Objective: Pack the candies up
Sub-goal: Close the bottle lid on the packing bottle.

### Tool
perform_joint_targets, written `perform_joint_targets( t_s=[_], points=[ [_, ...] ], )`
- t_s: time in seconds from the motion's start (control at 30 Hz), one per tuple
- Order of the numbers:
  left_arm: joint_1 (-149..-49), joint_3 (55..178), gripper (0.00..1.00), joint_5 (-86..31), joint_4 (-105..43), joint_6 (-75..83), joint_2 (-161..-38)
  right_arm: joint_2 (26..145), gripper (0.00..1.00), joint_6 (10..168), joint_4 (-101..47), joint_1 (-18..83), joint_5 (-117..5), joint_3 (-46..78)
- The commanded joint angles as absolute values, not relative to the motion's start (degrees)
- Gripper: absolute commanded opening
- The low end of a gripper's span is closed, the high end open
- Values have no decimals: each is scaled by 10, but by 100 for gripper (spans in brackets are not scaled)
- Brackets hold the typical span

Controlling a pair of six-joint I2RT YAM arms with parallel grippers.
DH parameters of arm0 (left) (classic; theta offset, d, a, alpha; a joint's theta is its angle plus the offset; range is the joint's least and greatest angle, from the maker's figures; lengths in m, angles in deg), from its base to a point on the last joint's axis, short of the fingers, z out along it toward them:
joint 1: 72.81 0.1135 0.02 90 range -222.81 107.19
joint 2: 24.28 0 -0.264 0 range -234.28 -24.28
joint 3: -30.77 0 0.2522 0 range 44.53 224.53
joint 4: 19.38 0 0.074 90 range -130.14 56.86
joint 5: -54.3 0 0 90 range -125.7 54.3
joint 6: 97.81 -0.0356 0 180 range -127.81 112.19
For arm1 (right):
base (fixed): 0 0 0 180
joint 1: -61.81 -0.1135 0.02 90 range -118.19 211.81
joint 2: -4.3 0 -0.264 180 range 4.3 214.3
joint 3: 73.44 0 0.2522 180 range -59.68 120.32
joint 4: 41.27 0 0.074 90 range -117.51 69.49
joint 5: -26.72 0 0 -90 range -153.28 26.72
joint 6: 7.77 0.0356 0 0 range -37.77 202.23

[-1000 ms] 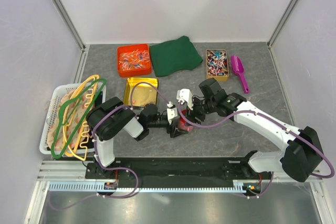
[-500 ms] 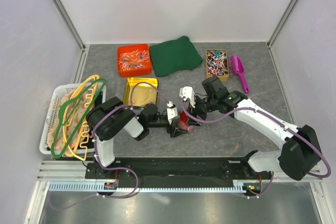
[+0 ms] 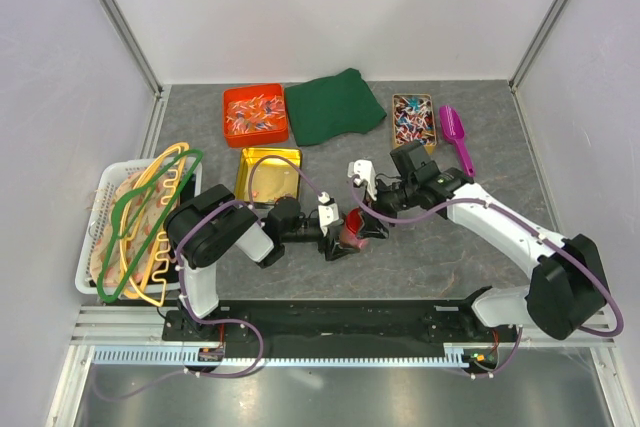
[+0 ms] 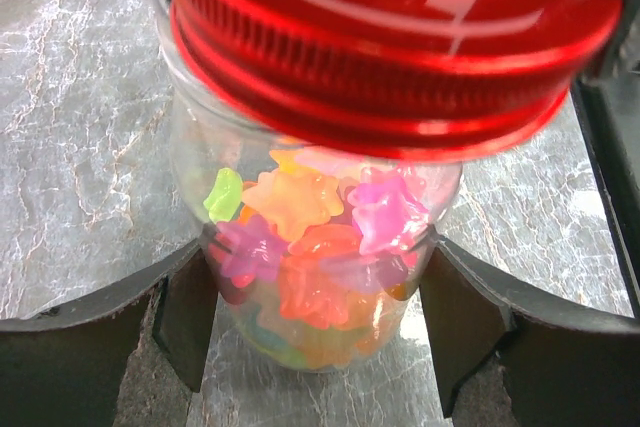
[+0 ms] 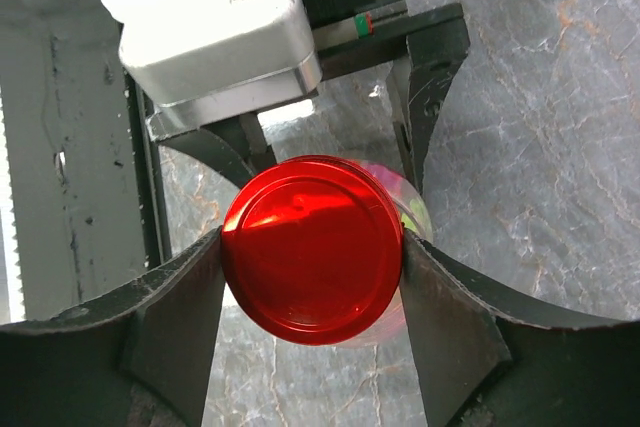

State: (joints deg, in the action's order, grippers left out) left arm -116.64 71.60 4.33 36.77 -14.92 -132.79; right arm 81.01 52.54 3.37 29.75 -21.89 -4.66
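The candies (image 4: 320, 237) fill a clear jar (image 4: 190, 137) on the table (image 4: 70, 97), its body clamped by the left gripper (image 4: 320, 312), while the right gripper (image 5: 312, 287) pinches the red lid (image 5: 312, 247), which hides the jar's mouth; from overhead both grippers largely mask the jar.

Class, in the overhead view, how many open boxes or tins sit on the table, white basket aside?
3: orange box at back left, gold tin just before it, tan box beside the purple scoop. None seems hidden.

Grey marbled tabletop (image 3: 450, 247); plain white walls (image 3: 330, 7); aluminium corner posts (image 3: 115, 17); even light.
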Motion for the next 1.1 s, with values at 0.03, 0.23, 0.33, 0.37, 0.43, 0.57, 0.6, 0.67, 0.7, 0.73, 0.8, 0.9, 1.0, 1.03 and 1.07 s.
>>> perform_joint_targets(
  t_s=[0.03,0.23,0.33,0.37,0.43,0.57,0.6,0.67,0.7,0.73,0.8,0.9,1.0,1.03,1.07],
  points=[
    [-1169,716,76,62,390,-164,-1330,807,71,498,71,310,-200,-6],
    [-1169,718,76,68,390,-163,-1332,780,71,494,86,310,-196,10],
    [-1169,719,76,69,388,-163,-1333,779,71,494,77,310,-212,4],
    [-1170,719,76,70,388,-164,-1334,785,71,494,76,310,-214,4],
    [-1169,719,80,78,388,-165,-1337,793,71,495,72,310,-214,3],
    [-1169,718,80,89,404,-166,-1348,809,71,496,70,310,-212,3],
    [-1169,718,80,89,406,-168,-1350,810,71,496,72,310,-212,3],
    [-1170,717,80,87,416,-168,-1356,815,71,497,71,310,-208,2],
    [-1170,717,80,86,418,-169,-1357,816,71,497,71,310,-207,3],
    [-1170,717,80,87,417,-169,-1359,816,71,498,72,310,-207,3],
    [-1170,715,80,89,426,-174,-1362,818,72,498,71,311,-204,3],
    [-1169,710,81,96,450,-179,-1374,824,72,500,71,310,-201,2],
    [-1170,710,81,96,459,-180,-1379,827,72,505,69,310,-194,1],
    [-1169,712,81,94,453,-181,-1379,826,72,505,69,310,-193,1],
    [-1169,715,81,93,448,-181,-1378,826,72,507,66,310,-193,1]
  ],
)
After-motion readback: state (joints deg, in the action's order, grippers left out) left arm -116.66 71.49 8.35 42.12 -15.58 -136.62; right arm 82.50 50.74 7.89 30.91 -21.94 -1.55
